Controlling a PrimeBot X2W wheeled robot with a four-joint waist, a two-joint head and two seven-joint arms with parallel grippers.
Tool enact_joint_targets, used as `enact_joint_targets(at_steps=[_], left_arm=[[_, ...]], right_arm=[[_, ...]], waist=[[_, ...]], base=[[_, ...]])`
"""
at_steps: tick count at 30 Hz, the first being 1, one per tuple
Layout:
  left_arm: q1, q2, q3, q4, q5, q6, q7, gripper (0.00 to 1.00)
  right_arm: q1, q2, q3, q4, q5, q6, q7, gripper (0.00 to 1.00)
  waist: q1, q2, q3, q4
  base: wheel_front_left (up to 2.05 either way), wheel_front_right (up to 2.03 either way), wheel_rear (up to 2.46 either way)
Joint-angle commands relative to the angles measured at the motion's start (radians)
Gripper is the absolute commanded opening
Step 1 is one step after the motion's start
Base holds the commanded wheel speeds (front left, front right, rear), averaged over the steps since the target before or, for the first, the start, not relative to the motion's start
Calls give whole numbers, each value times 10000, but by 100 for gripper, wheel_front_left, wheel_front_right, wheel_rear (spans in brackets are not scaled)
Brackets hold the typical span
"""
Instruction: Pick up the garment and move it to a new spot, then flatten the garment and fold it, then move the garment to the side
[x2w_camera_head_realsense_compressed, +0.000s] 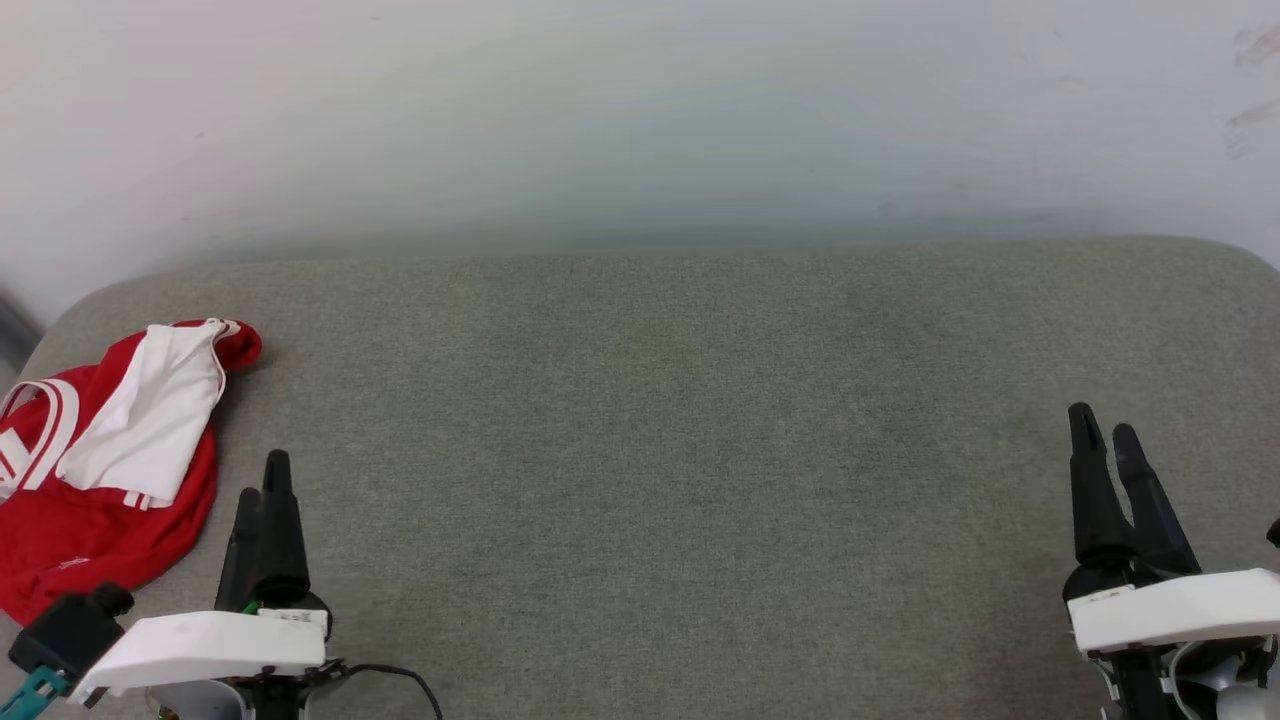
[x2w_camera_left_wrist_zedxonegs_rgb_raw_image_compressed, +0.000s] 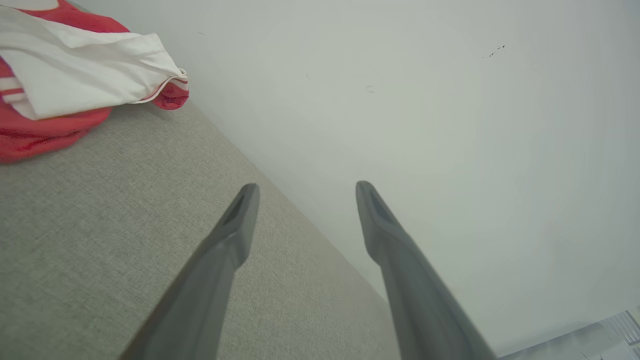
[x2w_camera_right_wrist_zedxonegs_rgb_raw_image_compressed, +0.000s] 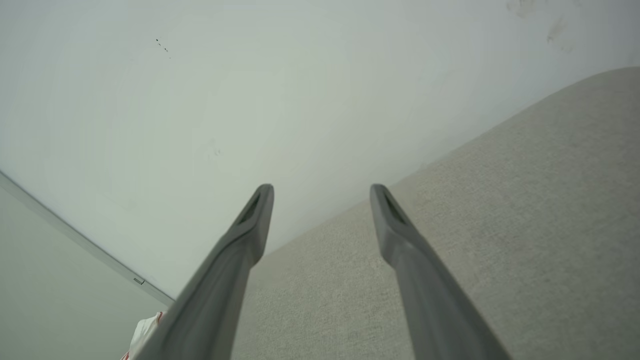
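Note:
The garment (x2w_camera_head_realsense_compressed: 100, 470) lies crumpled at the far left of the grey cushioned surface, red with a white sleeve folded over its top and striped trim at the left. It also fills the top left corner of the left wrist view, garment (x2w_camera_left_wrist_zedxonegs_rgb_raw_image_compressed: 75, 75). My left gripper (x2w_camera_head_realsense_compressed: 263, 485) hovers just right of it, open and empty; its fingers (x2w_camera_left_wrist_zedxonegs_rgb_raw_image_compressed: 235, 225) stand well apart. My right gripper (x2w_camera_head_realsense_compressed: 1105, 425) stays at the far right of the surface, open with nothing between its fingers (x2w_camera_right_wrist_zedxonegs_rgb_raw_image_compressed: 255, 215). A sliver of the garment (x2w_camera_right_wrist_zedxonegs_rgb_raw_image_compressed: 142, 335) peeks past the left finger.
The grey fabric surface (x2w_camera_head_realsense_compressed: 680, 450) stretches wide between the two grippers, bare in the middle. A pale wall (x2w_camera_head_realsense_compressed: 640, 110) rises directly behind its back edge. The surface's rounded corners fall away at the far left and far right.

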Motion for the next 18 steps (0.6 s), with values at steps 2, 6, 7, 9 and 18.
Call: enact_joint_targets(at_steps=[2, 6, 7, 9, 18], left_arm=[[48, 29, -244, -468, 751, 80, -156, 100], [186, 31, -468, -716, 1591, 104, -290, 100], [215, 31, -538, -763, 1808, 56, -326, 100], [256, 32, -605, -799, 2022, 18, -349, 100], [509, 34, -1274, -1168, 3936, 211, -620, 100]], right_arm=[[16, -15, 166, -423, -911, 0, -158, 100], [101, -15, 330, -582, -1732, 0, -294, 100], [131, -15, 361, -603, -1910, 0, -318, 100], [167, -15, 355, -620, -2074, 0, -356, 100], [377, -13, 586, -607, -3653, 0, -626, 100]], waist=[[0, -1, 13, -9], [0, -1, 9, -15], [0, -1, 5, -18], [0, -1, -2, -22], [0, -1, -19, -45]], base=[[0, 0, 0], [0, 0, 0], [0, 0, 0], [0, 0, 0], [0, 0, 0]])
